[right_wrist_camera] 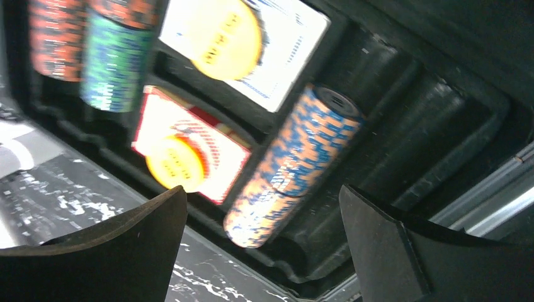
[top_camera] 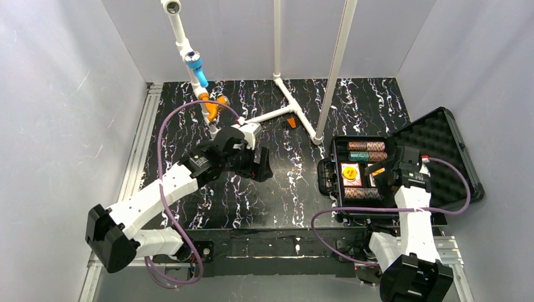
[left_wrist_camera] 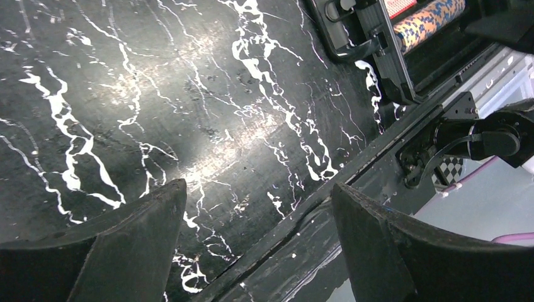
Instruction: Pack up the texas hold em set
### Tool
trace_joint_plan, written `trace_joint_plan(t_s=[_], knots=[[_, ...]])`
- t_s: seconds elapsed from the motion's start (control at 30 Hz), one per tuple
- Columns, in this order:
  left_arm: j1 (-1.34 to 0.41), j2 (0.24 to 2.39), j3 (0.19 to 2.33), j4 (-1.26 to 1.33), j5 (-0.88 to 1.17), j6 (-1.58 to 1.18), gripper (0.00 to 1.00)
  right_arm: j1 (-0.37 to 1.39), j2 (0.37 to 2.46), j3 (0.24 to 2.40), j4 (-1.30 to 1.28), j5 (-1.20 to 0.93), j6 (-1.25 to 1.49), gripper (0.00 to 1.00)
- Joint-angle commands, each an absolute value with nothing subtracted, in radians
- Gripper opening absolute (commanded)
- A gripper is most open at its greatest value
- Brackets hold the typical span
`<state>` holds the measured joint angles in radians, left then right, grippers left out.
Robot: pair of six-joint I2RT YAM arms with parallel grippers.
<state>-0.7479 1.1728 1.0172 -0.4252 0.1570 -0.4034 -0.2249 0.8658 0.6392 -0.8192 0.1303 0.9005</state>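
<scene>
Top view: an open black poker case (top_camera: 325, 177) sits at the right of the black marbled table (top_camera: 296, 195), its foam-lined lid (top_camera: 441, 141) laid back to the right. Chip rows and card boxes lie in its tray. The right gripper (top_camera: 382, 172) hovers over the tray. The left gripper (top_camera: 261, 166) hangs above mid-table, well apart from the case

Left wrist view: the left claw's fingers (left_wrist_camera: 126, 251) are spread wide with nothing between them, over bare table. A corner of the case shows at upper right

Right wrist view, slightly blurred: the right claw is spread and empty above an orange-and-blue chip row (right_wrist_camera: 293, 167). Just beside the row lies a red card box (right_wrist_camera: 189, 154) with a yellow disc, and farther off a green chip row (right_wrist_camera: 113, 63)
</scene>
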Motion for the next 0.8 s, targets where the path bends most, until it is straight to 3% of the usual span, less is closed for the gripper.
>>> trace_joint_plan(t_s=[0.0, 0.47, 0.77], knots=[[-0.797, 1.221, 1.073, -0.385, 0.133, -0.435, 0.83, -0.207, 0.880, 0.767, -0.804, 0.098, 0.794, 0.98], [-0.900, 1.585, 1.289, -0.321, 0.072, -0.546, 0.80, -0.132, 0.930, 1.090, -0.757, -0.132, 0.690, 0.98], [-0.931, 1.823, 1.471, -0.302, 0.015, -0.580, 0.80, -0.075, 0.940, 1.297, -0.818, -0.125, 0.705, 0.98]])
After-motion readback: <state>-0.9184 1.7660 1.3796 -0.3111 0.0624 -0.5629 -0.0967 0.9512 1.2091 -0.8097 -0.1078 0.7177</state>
